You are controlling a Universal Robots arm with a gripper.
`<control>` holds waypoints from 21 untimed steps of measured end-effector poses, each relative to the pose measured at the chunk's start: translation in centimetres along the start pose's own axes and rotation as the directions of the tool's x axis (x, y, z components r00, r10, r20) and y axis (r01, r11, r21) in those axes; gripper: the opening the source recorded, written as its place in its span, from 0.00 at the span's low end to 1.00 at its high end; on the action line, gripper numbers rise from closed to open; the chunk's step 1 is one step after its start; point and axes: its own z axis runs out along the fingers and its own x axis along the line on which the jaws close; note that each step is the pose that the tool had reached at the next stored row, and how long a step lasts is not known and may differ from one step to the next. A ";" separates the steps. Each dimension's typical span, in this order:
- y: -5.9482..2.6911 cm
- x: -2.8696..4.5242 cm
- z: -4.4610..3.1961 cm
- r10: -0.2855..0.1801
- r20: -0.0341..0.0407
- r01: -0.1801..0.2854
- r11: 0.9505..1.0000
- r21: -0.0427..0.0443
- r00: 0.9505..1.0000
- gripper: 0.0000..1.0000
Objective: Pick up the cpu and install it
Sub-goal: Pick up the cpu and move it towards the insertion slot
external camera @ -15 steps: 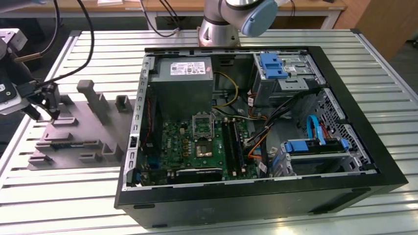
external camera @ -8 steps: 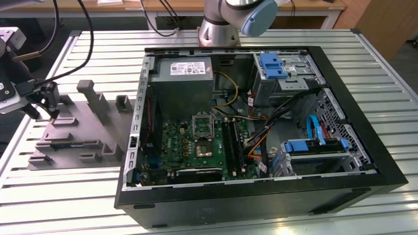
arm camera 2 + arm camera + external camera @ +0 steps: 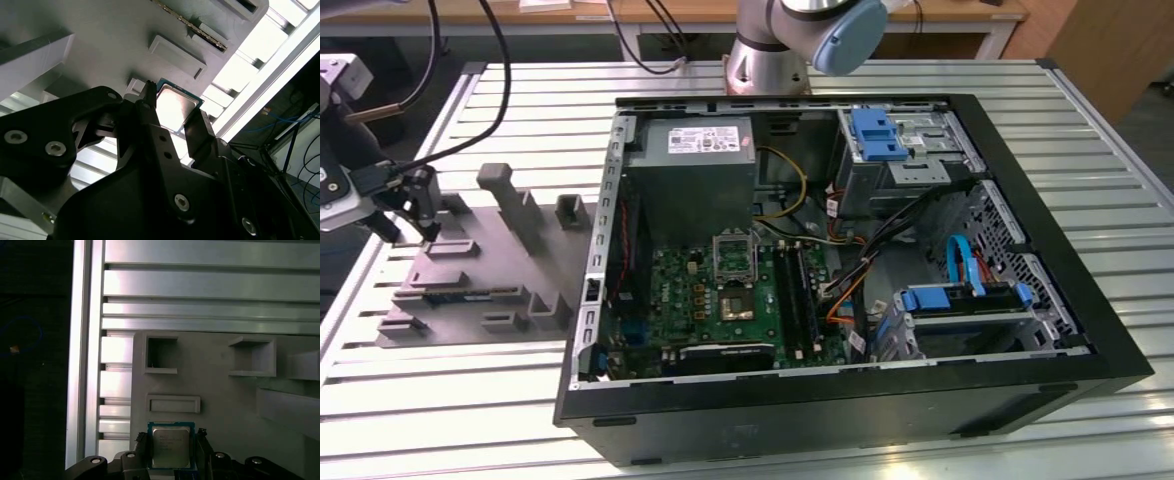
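End effector [image 3: 424,232] is low over the grey tray [image 3: 467,272], at the tray edge farthest from the open pc case [image 3: 854,400]. The case sits well apart from it across the table [image 3: 454,400].

The cpu [image 3: 171,447] is directly betw. the fingers [image 3: 141,442], flat, metal top facing up toward the wrist. In the second wrist view it's the same: cpu [image 3: 176,107] bracketed on two opp. sides, one finger [image 3: 197,132] overlapping its edge. Jaws are narrow, about cpu width, and appear closed on its thin edges. No gap I can make out, so I read it as gripped, prob. not lifted much if at all, since the tray surface is right behind it.

Risks from here, judgement only:
- Grip is on thin edges w/ little contact area. Off-centre pads or a quick move could let the chip pivot or slip out.
- If it drops, the slatted table has grooves beside the tray and a flat chip could wedge in one.
- Raised blocks [image 3: 507,200] stand close to the end effector. A sideways move while low could clip them or catch a cpu corner on the tray.
- Any tilt or rotation in the grip would carry over to seating, and a skewed chip could damage contacts.
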 end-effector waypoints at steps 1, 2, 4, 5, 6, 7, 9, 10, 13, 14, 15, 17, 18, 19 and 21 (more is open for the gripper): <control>0.00 0.00 -0.01 0.000 0.000 0.000 1.000 0.000 1.000 0.47; 0.00 0.00 -0.02 0.000 0.000 0.000 1.000 0.000 1.000 0.47; 0.00 0.00 -0.05 0.000 0.000 0.000 1.000 0.000 1.000 0.47; 0.00 0.00 -0.08 0.000 0.000 0.000 1.000 0.000 1.000 0.47; 0.00 0.00 -0.11 0.000 0.000 0.000 1.000 0.000 1.000 0.47; 0.01 0.00 -0.13 0.000 0.000 0.000 1.000 0.000 1.000 0.47; 0.01 0.00 -0.17 0.000 0.000 0.000 1.000 0.000 1.000 0.47; 0.02 0.00 -0.19 0.000 0.000 0.000 1.000 0.000 1.000 0.47; 0.04 0.00 -0.27 0.000 0.000 0.000 1.000 0.000 1.000 0.47; 0.04 0.00 -0.30 0.000 0.000 0.000 1.000 0.000 1.000 0.47; 0.04 0.00 -0.30 0.000 0.000 0.000 1.000 0.000 1.000 0.47; 0.05 0.00 -0.33 0.000 0.000 0.000 1.000 0.000 1.000 0.47; 0.05 0.00 -0.34 0.000 0.000 0.000 1.000 0.000 1.000 0.47; 0.05 0.00 -0.36 0.000 0.000 0.000 1.000 0.000 1.000 0.47; 0.05 0.00 -0.40 0.000 0.000 0.000 1.000 0.000 1.000 0.47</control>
